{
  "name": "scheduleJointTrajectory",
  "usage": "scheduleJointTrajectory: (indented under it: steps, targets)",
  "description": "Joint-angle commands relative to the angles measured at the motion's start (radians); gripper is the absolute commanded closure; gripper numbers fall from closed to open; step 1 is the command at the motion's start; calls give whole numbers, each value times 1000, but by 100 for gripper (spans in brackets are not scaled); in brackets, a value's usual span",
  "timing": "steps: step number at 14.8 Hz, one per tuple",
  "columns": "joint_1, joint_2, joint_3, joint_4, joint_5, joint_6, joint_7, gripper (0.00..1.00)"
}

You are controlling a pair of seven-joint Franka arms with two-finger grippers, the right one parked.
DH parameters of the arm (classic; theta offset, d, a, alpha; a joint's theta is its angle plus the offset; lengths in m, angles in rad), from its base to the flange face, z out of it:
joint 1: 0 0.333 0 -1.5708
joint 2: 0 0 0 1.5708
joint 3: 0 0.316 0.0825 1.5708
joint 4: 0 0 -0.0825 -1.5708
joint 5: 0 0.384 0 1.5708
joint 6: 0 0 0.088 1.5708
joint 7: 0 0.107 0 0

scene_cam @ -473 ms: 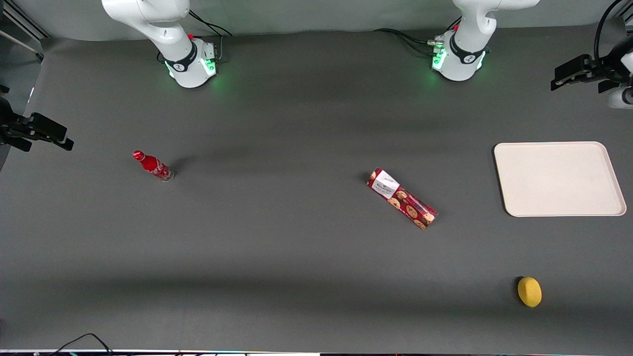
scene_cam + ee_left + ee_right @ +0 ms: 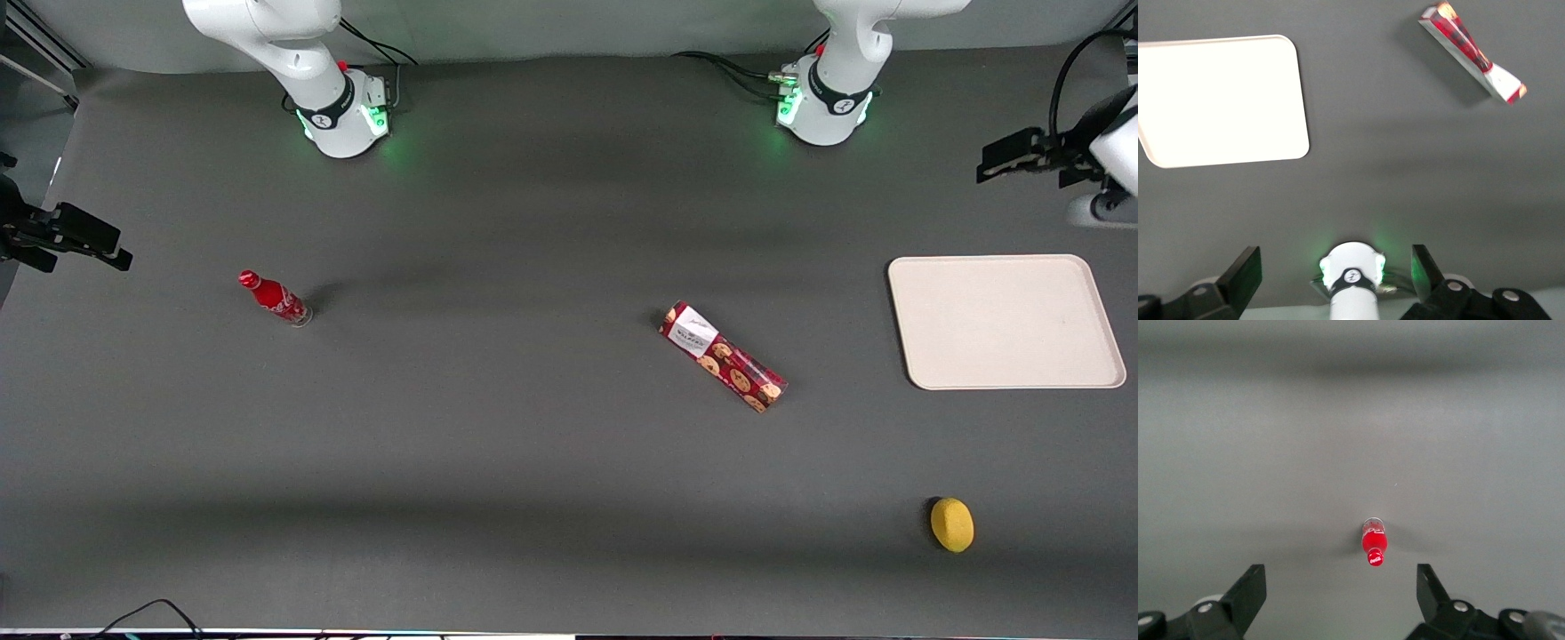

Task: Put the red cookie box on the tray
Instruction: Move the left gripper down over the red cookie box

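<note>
The red cookie box (image 2: 723,368) is a long dark-red carton with cookie prints, lying flat mid-table. In the front view its white-label end points to 10 o'clock, the other end to 4. Tray (image 2: 1005,322) sits well apart at its 3 o'clock. Gripper (image 2: 1336,267) hangs wide open and empty, up above the table near the tray.

End effector (image 2: 1009,158) shifted slightly toward the parked arm's end

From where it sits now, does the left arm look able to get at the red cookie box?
Probably yes. The red cookie box lies alone on bare table, nothing touching it. The gripper hangs open above the table's edge near the tray, with nothing between it and the box.
</note>
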Motion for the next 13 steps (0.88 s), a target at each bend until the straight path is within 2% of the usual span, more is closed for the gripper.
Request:
scheduleJointTrajectory:
  steps: [1, 4, 6, 8, 10, 13]
  targets:
    - [-17, 124, -92, 15, -21, 116, -389, 0]
    - [-17, 242, -159, 12, -47, 265, -658, 0]
    - [-20, 325, -184, 9, -113, 387, -764, 0]
    - [-23, 420, -222, 6, -116, 530, -876, 0]
    - [-32, 507, -250, -23, -103, 653, -923, 0]
    - [-41, 563, -250, -113, -101, 837, -923, 0]
